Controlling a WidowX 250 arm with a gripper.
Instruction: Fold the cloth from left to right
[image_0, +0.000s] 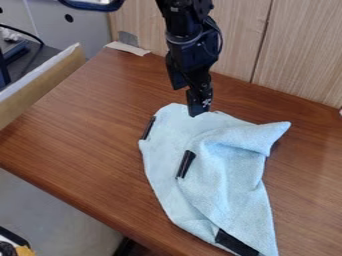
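End effector (199, 107) at far edge of light blue cloth (224, 192); whether open or closed, or gripping any fabric, cannot tell. Cloth on tabletop (87, 125), spreading from end effector toward camera and rightward; long axis slants from upper left to lower right in view. Left edge, with black strip (148, 128), lies left of end effector and slightly nearer camera. Left-to-right fold likely needs shift left to that edge, then carry across slanted axis. Bunched layers at right may hinder flat fold.
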